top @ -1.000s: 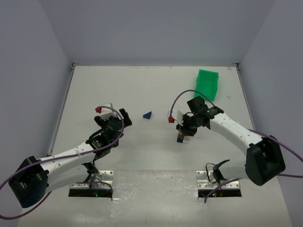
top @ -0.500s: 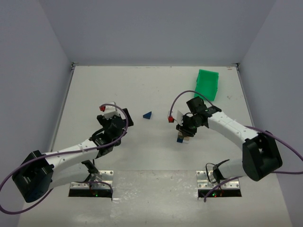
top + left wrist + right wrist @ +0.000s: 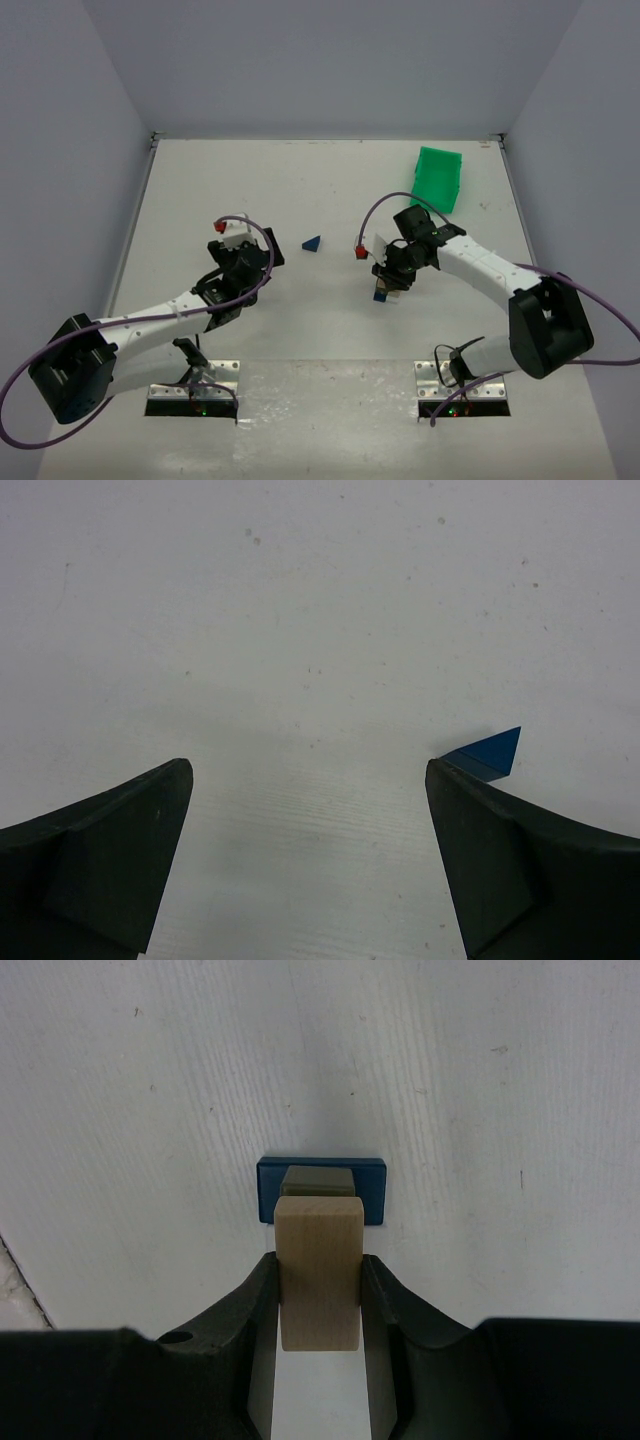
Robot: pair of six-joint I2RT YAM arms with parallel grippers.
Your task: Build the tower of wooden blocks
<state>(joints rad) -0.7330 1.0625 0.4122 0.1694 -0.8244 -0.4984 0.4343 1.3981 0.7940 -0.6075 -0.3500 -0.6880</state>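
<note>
Clamping one tan block, the right gripper holds it above one blue block; the left gripper has its jaws apart, near one blue wedge.

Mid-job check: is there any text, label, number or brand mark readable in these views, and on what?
None can be read.
Tan block, blue base block, blue wedge, green bin and table: no writing shows.
Base plates: only small lights show; any marking there is too small to read.
</note>
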